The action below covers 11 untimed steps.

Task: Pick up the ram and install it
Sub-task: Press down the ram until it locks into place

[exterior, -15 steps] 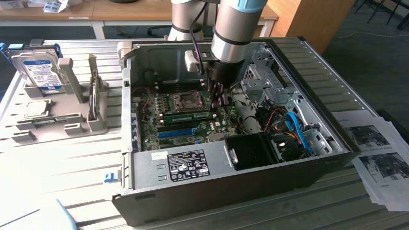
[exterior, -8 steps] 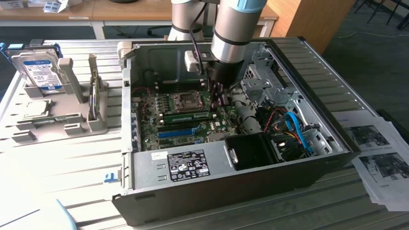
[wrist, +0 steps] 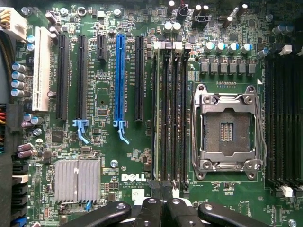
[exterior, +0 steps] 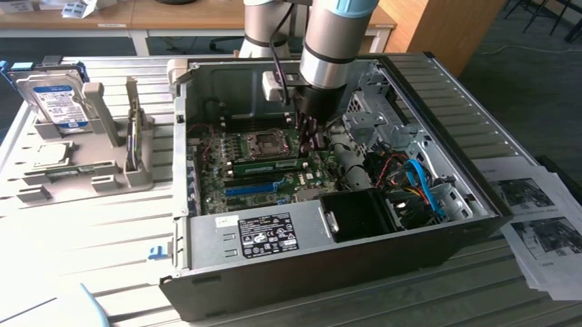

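Long, thin green circuit-board ram stick stands in a slot beside the silver processor socket inside the open black computer case, with its long axis running across the exterior view. Black fingers are closed together with nothing visible between them, poised just over the stick's end on the exterior view's right. The arm stands near-vertical, wrist facing down.

I can drop straight into the open-topped black metal computer case. At mid-frame the gripper is hemmed by a grey steel drive cage at upper right, and by a black boxy fan shroud and blue ribbon cables at lower right.
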{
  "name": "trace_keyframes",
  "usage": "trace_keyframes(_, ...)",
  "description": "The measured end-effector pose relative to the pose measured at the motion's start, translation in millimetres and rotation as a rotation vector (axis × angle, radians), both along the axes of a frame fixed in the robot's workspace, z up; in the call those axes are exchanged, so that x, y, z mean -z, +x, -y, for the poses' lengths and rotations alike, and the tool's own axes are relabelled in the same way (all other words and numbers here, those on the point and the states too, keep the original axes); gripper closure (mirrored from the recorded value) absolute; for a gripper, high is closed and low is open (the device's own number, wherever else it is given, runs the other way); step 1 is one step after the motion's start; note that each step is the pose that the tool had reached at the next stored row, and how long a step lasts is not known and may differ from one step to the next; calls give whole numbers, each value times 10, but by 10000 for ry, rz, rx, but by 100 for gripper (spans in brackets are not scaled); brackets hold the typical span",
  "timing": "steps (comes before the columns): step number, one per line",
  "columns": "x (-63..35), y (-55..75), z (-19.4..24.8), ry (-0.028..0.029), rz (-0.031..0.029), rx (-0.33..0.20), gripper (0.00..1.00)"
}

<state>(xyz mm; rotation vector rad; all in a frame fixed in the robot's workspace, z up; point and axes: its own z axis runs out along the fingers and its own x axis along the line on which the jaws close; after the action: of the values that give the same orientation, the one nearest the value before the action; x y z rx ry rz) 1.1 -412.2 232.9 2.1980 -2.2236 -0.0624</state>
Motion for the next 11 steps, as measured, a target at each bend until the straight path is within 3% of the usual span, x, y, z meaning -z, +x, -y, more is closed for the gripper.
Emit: trace_keyframes(11,55,0,-1,-4,-1,0,91)
